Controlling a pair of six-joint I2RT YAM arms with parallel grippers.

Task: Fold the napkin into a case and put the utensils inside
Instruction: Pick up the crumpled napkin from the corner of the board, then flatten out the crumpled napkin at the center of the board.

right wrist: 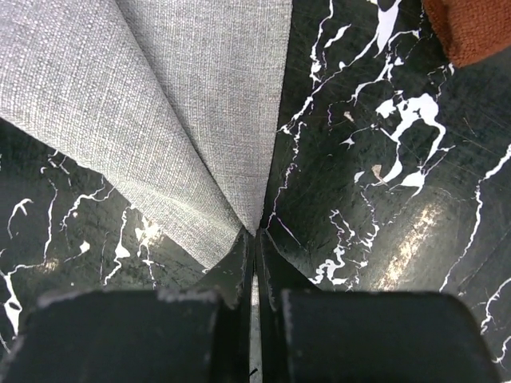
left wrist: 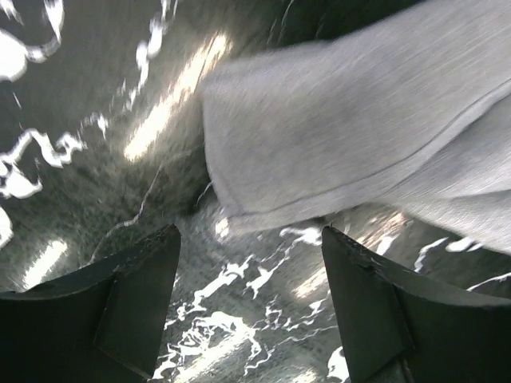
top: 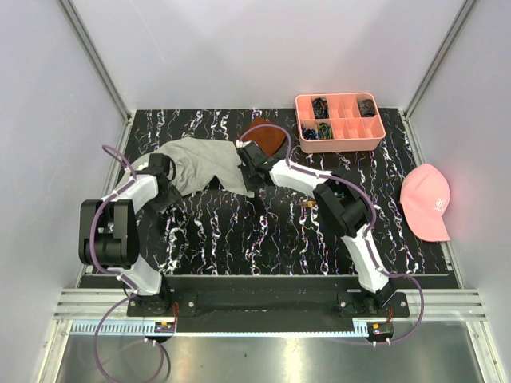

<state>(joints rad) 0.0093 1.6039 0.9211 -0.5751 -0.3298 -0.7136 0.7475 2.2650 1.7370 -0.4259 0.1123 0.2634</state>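
The light grey napkin [top: 198, 162] lies rumpled on the black marbled table [top: 239, 239], back left of centre; no case shape shows. My right gripper [right wrist: 256, 231] is shut on a corner of the napkin [right wrist: 184, 104], which fans out from the pinched jaws; in the top view it [top: 239, 169] sits at the cloth's right end. My left gripper [left wrist: 249, 235] stands open just above the table, with the napkin's hemmed edge [left wrist: 343, 120] a little ahead of its fingers; it [top: 165, 177] is at the cloth's left end. Of the utensils, only a gold-coloured end [top: 307, 205] peeks out beside the right arm.
A rust-brown cloth [top: 268, 139] lies just behind the right gripper, its edge [right wrist: 471, 28] showing in the right wrist view. A pink compartment tray [top: 339, 140] stands at the back right. A pink cap [top: 425, 202] rests at the right edge.
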